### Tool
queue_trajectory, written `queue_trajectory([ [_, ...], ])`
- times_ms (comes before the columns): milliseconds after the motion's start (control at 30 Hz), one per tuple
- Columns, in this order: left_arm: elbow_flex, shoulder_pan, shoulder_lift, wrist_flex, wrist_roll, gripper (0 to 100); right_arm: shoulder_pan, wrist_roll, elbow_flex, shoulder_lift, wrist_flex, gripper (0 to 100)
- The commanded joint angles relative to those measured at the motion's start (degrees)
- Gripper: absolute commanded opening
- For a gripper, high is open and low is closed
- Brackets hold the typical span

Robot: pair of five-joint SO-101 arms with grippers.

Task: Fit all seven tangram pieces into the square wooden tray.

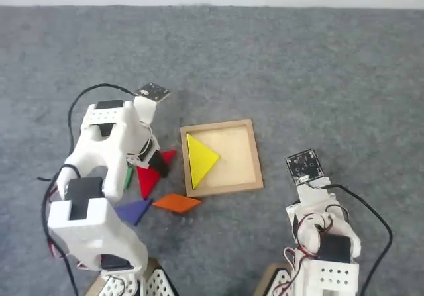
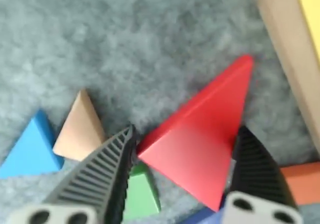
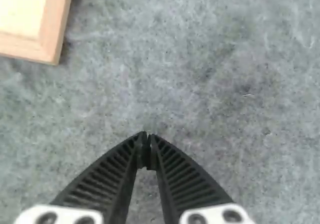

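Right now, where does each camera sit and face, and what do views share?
High view: overhead, facing down on the tray; left arm and right arm show.
Left wrist view: on left arm, facing down; left gripper around the red triangle.
Right wrist view: on right arm, facing down at carpet; right gripper shut.
Shared: the tray, in all three.

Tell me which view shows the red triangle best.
The left wrist view: the red triangle sits large and close, with its edges plain, clamped in the left gripper. The high view shows it far smaller, beside the wooden tray, partly covered by the left arm.
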Motion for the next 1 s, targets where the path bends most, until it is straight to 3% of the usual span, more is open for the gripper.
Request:
queue_trajectory([
  [0, 2.42, -0.09, -0.88, 1.41, 0.35, 28, -0.22, 0.44, 0.97, -0.92, 0.04, 0.8],
  [133, 4.53, 0.0, -1.23, 1.14, 0.35, 28, -0.22, 0.44, 0.97, -0.92, 0.04, 0.8],
  [367, 4.44, 1.05, -1.23, 1.05, 0.35, 18, -0.22, 0.44, 0.97, -0.92, 0.04, 0.8],
  [633, 4.0, 7.03, -1.67, 1.49, 5.89, 14, -0.22, 0.44, 0.97, -0.92, 0.04, 0.8],
  [967, 4.7, 15.47, -16.62, 10.46, 10.55, 11, -0.22, 0.44, 0.97, -0.92, 0.04, 0.8],
])
